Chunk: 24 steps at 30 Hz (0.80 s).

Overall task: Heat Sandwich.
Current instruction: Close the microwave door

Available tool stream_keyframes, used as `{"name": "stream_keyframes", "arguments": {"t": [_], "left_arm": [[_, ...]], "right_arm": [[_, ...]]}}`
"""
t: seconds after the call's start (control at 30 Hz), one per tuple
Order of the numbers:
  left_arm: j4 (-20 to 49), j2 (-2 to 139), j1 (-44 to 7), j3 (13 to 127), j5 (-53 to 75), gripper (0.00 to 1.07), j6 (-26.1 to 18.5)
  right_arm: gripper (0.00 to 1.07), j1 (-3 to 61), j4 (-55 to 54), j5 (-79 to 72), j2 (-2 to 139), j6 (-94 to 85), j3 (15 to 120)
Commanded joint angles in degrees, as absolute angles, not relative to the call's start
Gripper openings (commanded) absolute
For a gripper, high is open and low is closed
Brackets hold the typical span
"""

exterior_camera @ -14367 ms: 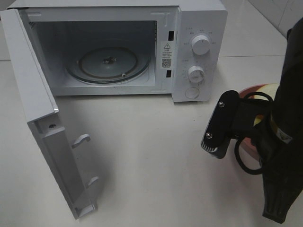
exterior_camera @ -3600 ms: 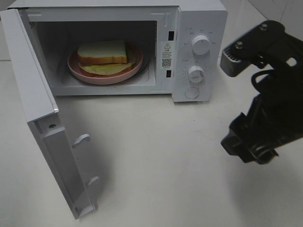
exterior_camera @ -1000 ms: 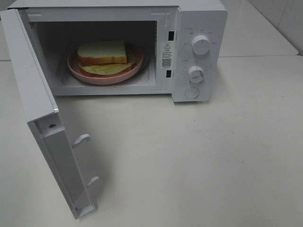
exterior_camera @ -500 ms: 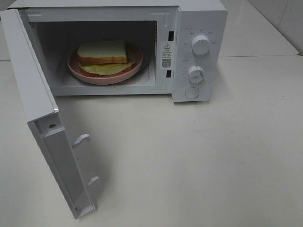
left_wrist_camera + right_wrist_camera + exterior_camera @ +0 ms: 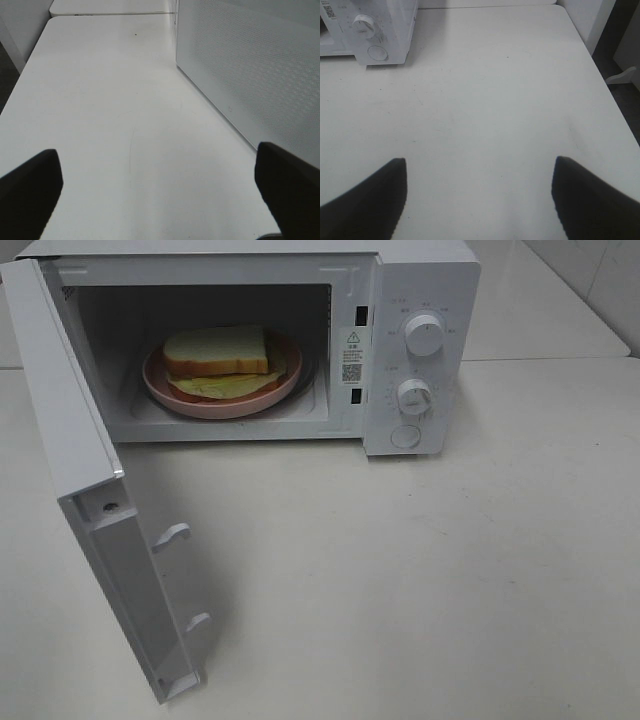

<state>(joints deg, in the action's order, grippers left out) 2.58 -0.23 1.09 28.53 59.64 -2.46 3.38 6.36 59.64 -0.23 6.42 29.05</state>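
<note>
Seeing my left pincer (image 5: 159, 187) and right pincer (image 5: 480, 200) spread and empty, I find the thick white-bread sandwich (image 5: 217, 352) inside the white microwave (image 5: 420, 300), well ahead of both; shoving the open white door (image 5: 95, 490) beside the left pincer too hard could shift everything.

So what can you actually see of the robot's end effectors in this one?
Only the tips, in the wrist views. The left end effector shows two black, blunt, rounded tips; the right end effector shows two black wedge-shaped tips. No cables or markings are visible, and the high view shows no arms.
</note>
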Motion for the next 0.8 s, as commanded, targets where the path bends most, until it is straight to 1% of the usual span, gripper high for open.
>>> {"name": "stream_keyframes", "arguments": {"t": [0.03,0.47,0.77,0.8], "left_arm": [[2.64,-1.66,0.86,28.42,59.53,1.01,-2.18],[3.09,-0.52,0.86,30.02,58.38,1.01,-2.18],[3.27,6.30,0.86,30.37,53.46,1.01,-2.18],[3.21,7.91,0.86,30.37,52.25,0.99,-2.18]], "right_arm": [[0.76,2.98,6.53,59.42,-1.72,6.25,28.99],[0.76,2.98,6.53,59.42,-1.72,6.25,28.99],[0.76,2.98,6.59,59.42,-1.72,6.25,28.99],[0.76,2.98,6.59,59.42,-1.72,6.25,28.99]]}}
